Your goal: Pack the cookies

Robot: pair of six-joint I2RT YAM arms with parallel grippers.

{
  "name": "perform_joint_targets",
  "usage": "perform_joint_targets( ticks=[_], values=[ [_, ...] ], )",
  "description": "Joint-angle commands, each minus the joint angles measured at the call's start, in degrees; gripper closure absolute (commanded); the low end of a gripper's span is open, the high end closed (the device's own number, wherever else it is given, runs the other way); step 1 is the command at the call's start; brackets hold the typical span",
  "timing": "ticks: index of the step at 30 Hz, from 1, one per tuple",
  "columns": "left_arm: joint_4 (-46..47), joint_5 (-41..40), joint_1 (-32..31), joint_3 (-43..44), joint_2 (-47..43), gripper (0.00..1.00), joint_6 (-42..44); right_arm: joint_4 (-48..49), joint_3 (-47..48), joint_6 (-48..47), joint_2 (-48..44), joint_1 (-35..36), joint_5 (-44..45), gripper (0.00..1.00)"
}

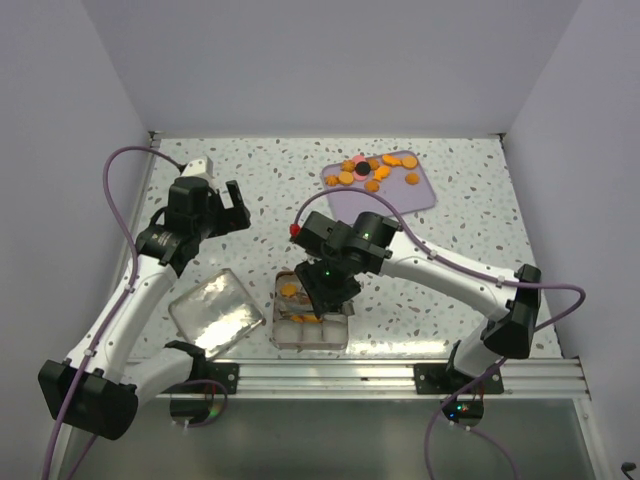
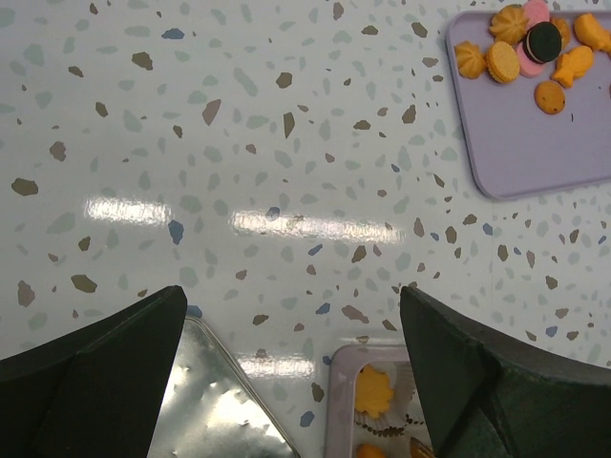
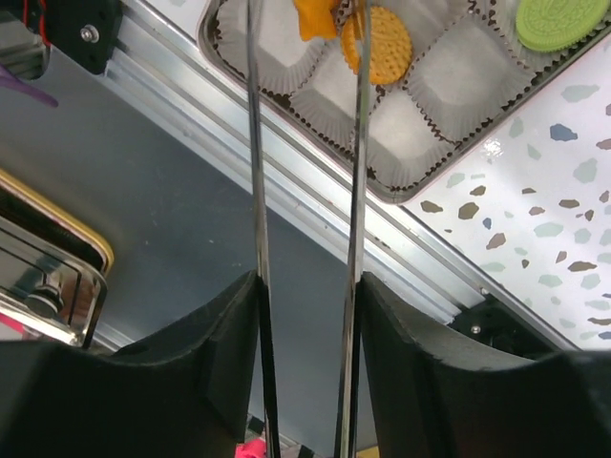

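Observation:
Several cookies point(image 1: 375, 170), mostly orange with one dark and two pink, lie on a lilac tray point(image 1: 420, 195) at the back right. A square tin point(image 1: 310, 335) of white paper cups stands at the near edge. My right gripper point(image 1: 325, 285) hovers over it, shut on metal tongs point(image 3: 256, 143). The tong blades stand apart on either side of an orange cookie point(image 3: 315, 17) in a cup, without touching it. Beside it lie a round orange cookie point(image 3: 379, 45) and a green one point(image 3: 552, 21). My left gripper point(image 1: 232, 205) is open and empty over bare table at the left.
The tin's shiny lid point(image 1: 212, 312) lies left of the tin, near my left arm. An aluminium rail point(image 1: 400, 375) runs along the table's near edge, right in front of the tin. White walls close off the back and both sides.

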Motion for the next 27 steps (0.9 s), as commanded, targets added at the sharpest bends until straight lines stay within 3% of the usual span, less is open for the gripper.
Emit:
perform_joint_targets(
  ticks=[1, 6, 13, 20, 27],
  values=[
    [0.17, -0.65, 0.3, 0.14, -0.99, 0.0, 0.11, 0.39, 3.58, -0.06, 0.6, 0.06, 2.34, 0.51],
    [0.43, -0.73, 0.3, 0.23, -0.81, 0.0, 0.28, -1.11, 5.95, 0.03, 0.26, 0.15, 4.63, 0.52],
    [0.61, -1.17, 0.3, 0.67, -0.02, 0.0, 0.55, -8.83, 21.21, -0.93, 1.48, -1.95, 10.43, 0.54],
    [1.22, -0.91, 0.3, 1.37, 1.21, 0.0, 0.81, -8.41, 23.7, -6.38, 3.15, -18.54, 10.17, 0.56],
    [2.28, 0.85, 0.3, 1.81, 2.53, 0.0, 0.64, -7.36, 31.69, -9.55, 14.11, -29.28, 11.84, 0.57]
  ],
)
